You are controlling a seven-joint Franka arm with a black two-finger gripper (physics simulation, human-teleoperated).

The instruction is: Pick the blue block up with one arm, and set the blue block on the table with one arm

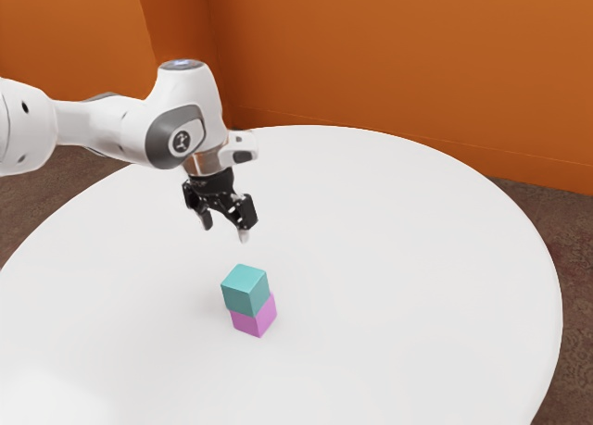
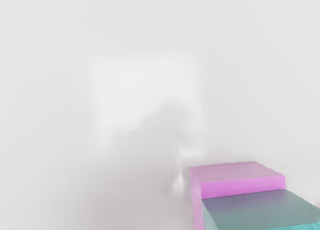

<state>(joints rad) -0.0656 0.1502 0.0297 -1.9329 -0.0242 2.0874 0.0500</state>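
The blue block [image 1: 245, 289] sat up on top of the pink block [image 1: 263, 318], like two toy bricks in a small tower. It was not lined up just right. In the exterior view it sat a bit toward the left, and some pink peeked out on the right. In the wrist view a strip of the pink block's top was bare next to the blue one. The pink block stood flat on the white table [image 1: 408, 258]. The table was big and round, and the little tower was well in from its edge.

The gripper [image 1: 225, 229] was up in the air over the table, higher than the blue block and not touching it. It was open, with its two black fingers apart and pointing down, and it had nothing in it. In the exterior view it was a little to the left of the tower. The white arm [image 1: 120, 127] came in from that view's left, over the table's edge.

A soft gray shadow [image 2: 145, 155] lay on the table near the blocks, and a bright square of light [image 2: 140, 84] was there too. Past the table's edge there was an orange wall [image 1: 398, 64] and a brown floor [image 1: 576, 231].
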